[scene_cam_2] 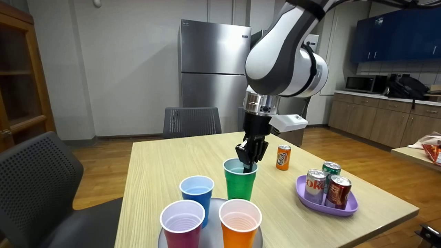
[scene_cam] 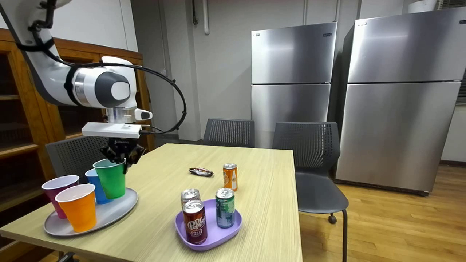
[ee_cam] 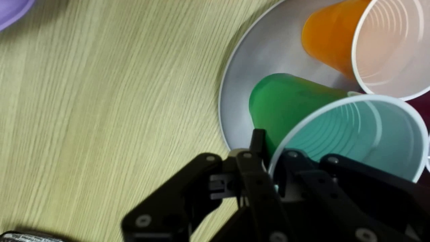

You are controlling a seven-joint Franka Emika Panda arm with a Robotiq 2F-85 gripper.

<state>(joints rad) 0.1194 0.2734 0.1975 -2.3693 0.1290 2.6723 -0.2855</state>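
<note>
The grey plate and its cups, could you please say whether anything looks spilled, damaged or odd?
Nothing stands out: the orange cup, purple cup, blue cup and green cup show no visible damage, and no spill shows on the grey plate. The gripper pinches the green cup's rim; any dent there is hidden.

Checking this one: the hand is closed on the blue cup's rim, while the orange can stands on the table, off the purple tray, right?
One slip: it is the green cup, not the blue cup. The wrist view shows the hand closed on its rim; the orange can does stand on the table, off the purple tray.
</note>
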